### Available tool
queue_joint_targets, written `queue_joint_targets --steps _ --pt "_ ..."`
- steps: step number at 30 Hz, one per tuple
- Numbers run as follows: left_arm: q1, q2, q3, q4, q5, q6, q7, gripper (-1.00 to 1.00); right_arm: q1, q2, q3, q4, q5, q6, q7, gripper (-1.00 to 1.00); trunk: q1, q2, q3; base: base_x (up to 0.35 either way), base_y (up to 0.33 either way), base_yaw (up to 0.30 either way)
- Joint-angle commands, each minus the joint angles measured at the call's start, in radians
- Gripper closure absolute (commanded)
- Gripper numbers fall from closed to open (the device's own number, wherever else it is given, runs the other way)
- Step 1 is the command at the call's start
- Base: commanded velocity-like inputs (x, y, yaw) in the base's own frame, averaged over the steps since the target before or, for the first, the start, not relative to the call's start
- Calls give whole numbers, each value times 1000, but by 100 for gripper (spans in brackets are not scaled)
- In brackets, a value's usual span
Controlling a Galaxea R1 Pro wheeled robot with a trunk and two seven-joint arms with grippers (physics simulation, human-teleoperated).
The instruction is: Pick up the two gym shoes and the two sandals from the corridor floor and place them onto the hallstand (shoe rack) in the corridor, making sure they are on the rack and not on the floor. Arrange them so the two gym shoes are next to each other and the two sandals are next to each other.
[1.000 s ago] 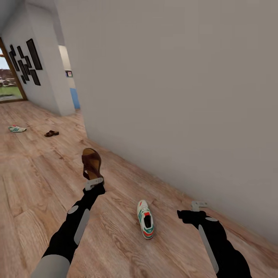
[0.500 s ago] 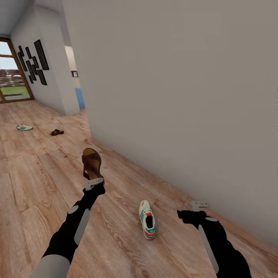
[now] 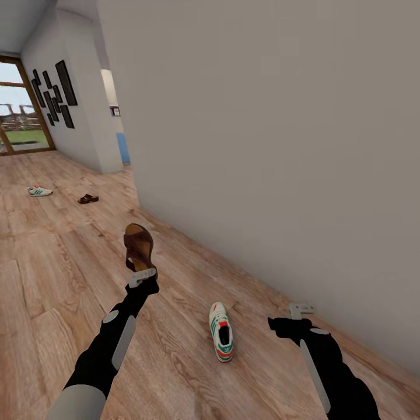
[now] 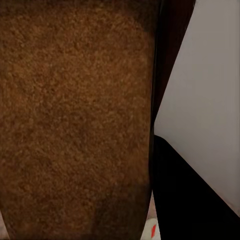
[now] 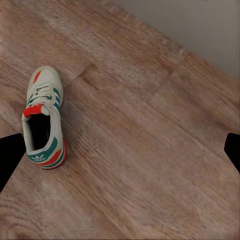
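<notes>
The left gripper point(image 3: 142, 276) is clamped on the heel end of 1 brown sandal point(image 3: 139, 245), which it holds upright above the wood floor point(image 3: 52, 291); in the left wrist view the sandal's tan footbed point(image 4: 75, 120) sits close against the lens. The right gripper point(image 3: 300, 310) hangs empty with its fingers spread apart, near the grey wall point(image 3: 280, 146). 1 white sneaker point(image 3: 221, 331) lies on the floor between the 2 arms, toe toward the wall; the right wrist view shows it point(image 5: 44, 117) flat on the planks. Far down the corridor a 2nd sneaker point(image 3: 39, 191) and a 2nd sandal point(image 3: 88, 199) lie on the floor, near each other. Compared with 0.5 s ago, the whole view has swung slightly, so more of the window point(image 3: 20, 116) shows; both arms keep the same pose.
</notes>
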Motion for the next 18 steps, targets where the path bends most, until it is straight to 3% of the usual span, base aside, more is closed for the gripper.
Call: queue_joint_targets --steps 1,7,18 --pt "-1 -1 4 -1 7 6 -9 100 0 0 0 -1 -1 5 0 -100 0 0 -2 0 -220 219" --pt "-1 -1 5 -1 7 6 -9 100 0 0 0 -1 0 5 0 -100 0 0 -5 0 -194 249" --pt "-1 -1 5 -1 7 7 -10 100 0 0 -1 -1 -2 5 0 -100 0 0 -13 0 -19 267"
